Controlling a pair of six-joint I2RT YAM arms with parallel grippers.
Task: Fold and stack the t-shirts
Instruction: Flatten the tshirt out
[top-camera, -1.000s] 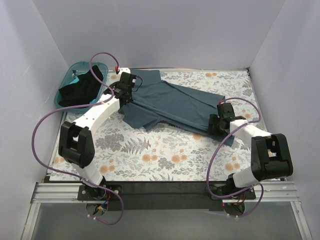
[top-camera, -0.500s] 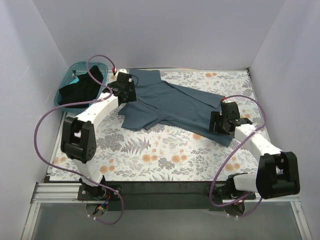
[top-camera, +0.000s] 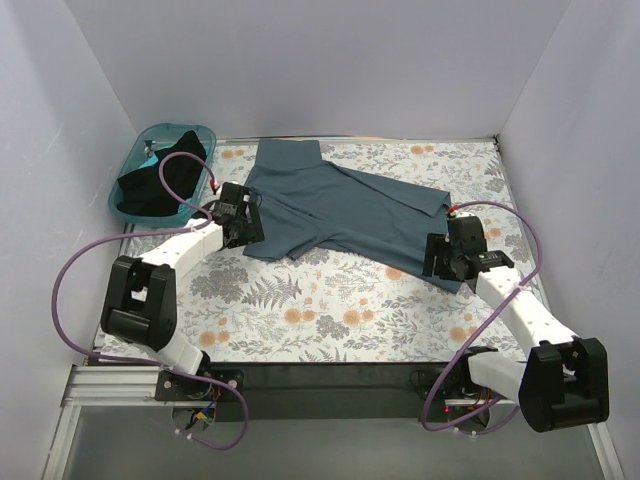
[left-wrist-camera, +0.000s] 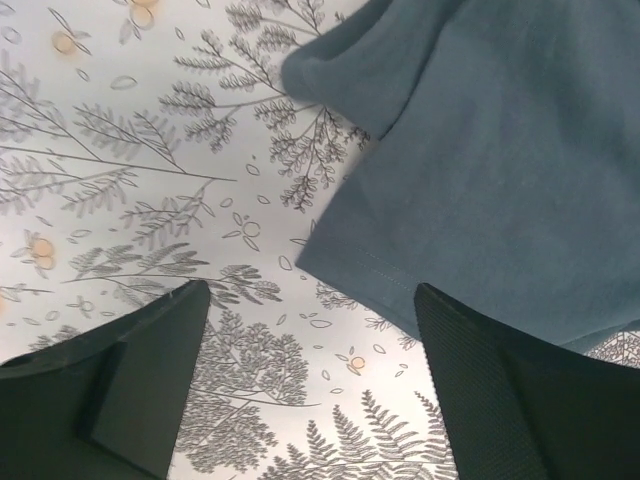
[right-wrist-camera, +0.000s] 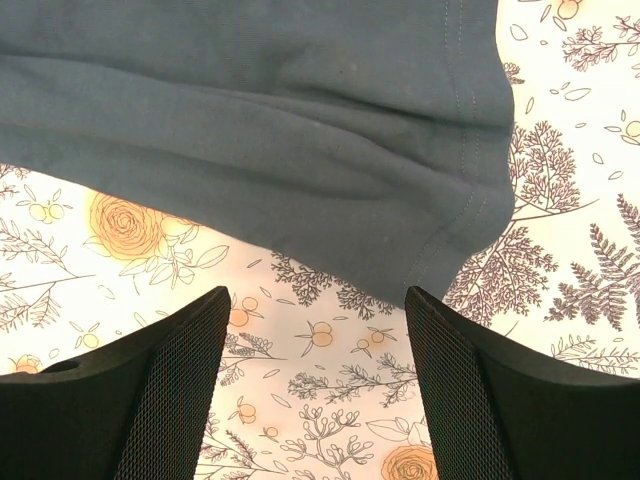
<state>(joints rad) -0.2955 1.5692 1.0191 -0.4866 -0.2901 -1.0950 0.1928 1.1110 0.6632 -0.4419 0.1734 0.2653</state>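
Both jaws are gaping empty; we are seeing the left gripper (left-wrist-camera: 310, 295) moving down nearer to the blue-grey t-shirt (top-camera: 350, 205) it released, right gripper (right-wrist-camera: 315, 292) hovering at the hem

Robot lab test cell. Plain white panel walls (top-camera: 330, 70) box the table in on three sides. Two white-and-black arms, left arm (top-camera: 185, 243) and right arm (top-camera: 520, 312), are bolted to a black base plate (top-camera: 330, 378) at the near edge, which sits on aluminium extrusion rails (top-camera: 120, 385). Loose purple cables (top-camera: 60, 288) loop off both arms. The only domestic bits look like props: floral tablecloth (top-camera: 330, 315), teal plastic basket (top-camera: 133, 160), slate blue-grey t-shirt (top-camera: 350, 205).
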